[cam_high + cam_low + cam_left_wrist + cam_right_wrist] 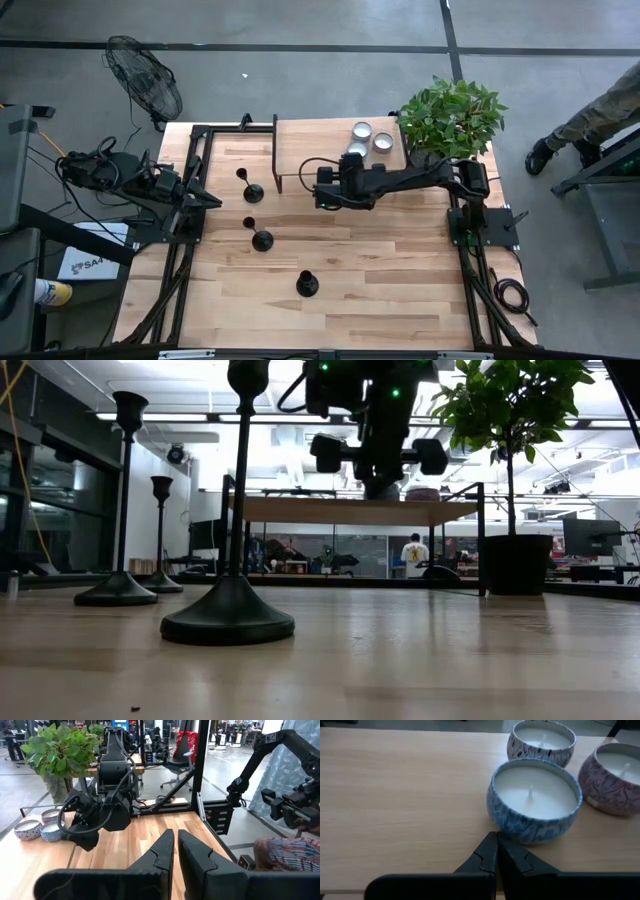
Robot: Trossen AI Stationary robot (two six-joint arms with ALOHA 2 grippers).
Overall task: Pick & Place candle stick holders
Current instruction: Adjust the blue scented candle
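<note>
Three black candlestick holders stood untouched on the wooden table.
Right gripper, jaws pressed together, hovered beside a blue candle tin; left gripper, likewise closed, waited at the table's left edge.

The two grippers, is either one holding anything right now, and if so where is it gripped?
Nothing is held. The right gripper is shut and empty, above the shelf near the blue candle tin. The left gripper is also shut on nothing, at the table's left edge.
</note>
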